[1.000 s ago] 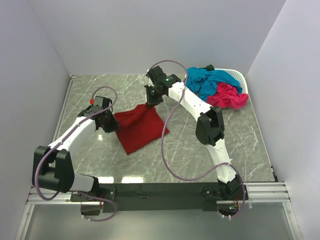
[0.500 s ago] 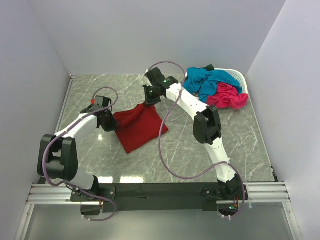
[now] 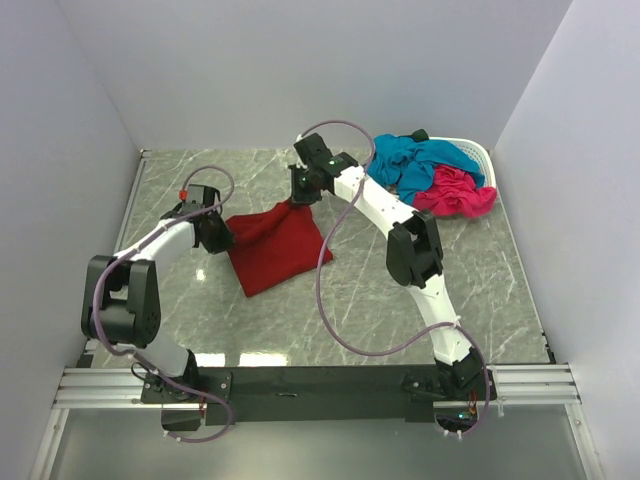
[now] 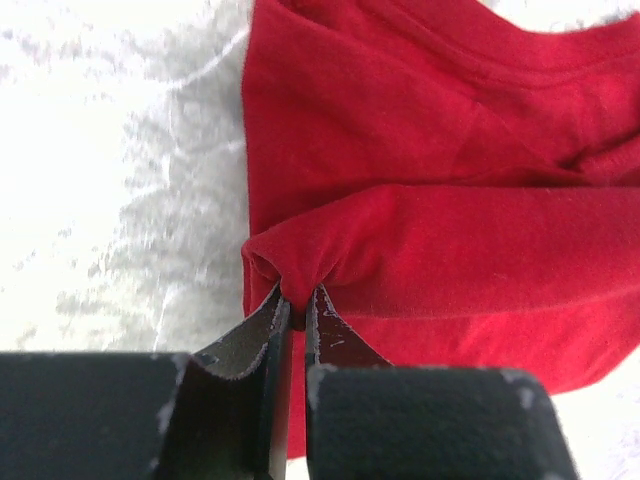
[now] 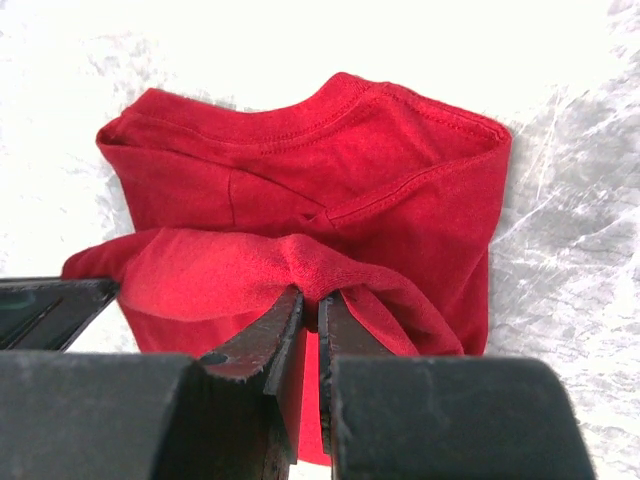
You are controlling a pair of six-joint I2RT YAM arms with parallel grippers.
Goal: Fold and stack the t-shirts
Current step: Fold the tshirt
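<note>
**Both hands pinch one raised fold of the red shirt**

The left hand [image 4: 297,300] is closed narrow, its fingers nipping a bunched edge of the red shirt [image 4: 430,150]. The right hand [image 5: 310,305] is just as narrow and clamps the same shirt at another point along that edge. Between the two grips the cloth rises as a rolled ridge above the rest of the shirt, which lies flat on the bench [image 3: 490,290]. In the right wrist view the collar lies beyond the ridge, on the flat layer.

From above, the left hand sits at the shirt's left corner and the right hand at its far corner. The shirt lies left of the bench's middle.

The right arm stretches diagonally across the bench, and its purple cable [image 3: 320,285] loops down just beside the shirt's right edge. In the far right corner stands a white basket [image 3: 480,150], with a teal shirt [image 3: 415,160] heaped in it and a pink shirt [image 3: 455,192] spilling over its near rim. Both are well apart from the red shirt, with the right arm between.
</note>
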